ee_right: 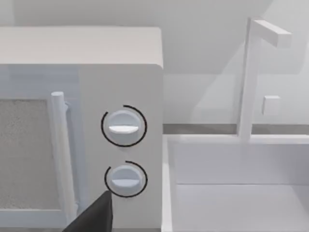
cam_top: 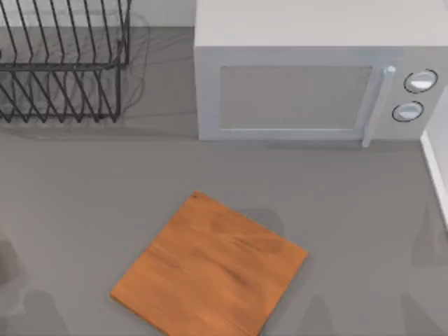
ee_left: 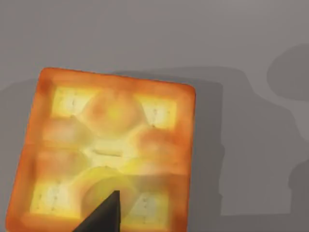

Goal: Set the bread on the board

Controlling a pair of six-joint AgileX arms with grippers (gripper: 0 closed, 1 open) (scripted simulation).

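**A:** Left gripper [ee_left: 104, 215] first: where does it stand, and is it clenched or released?

**B:** From the left wrist view I cannot tell. One dark fingertip juts up at the lower middle of the frame, over the bread [ee_left: 106, 154], which lies flat on the grey table [ee_left: 251, 43] at left centre. Hanging right above it suits a coming grasp, I judge.

**A:** And from above?

**B:** The board [cam_top: 210, 269] lies bare at lower centre, turned diamond-wise, in front of the microwave [cam_top: 308, 77]; a wire rack [cam_top: 63, 63] sits upper left.

**A:** The right arm?

**B:** Parked, I think; its wrist camera faces the microwave knobs [ee_right: 123, 126] and a white sink [ee_right: 241, 193]. Its grip I cannot tell.
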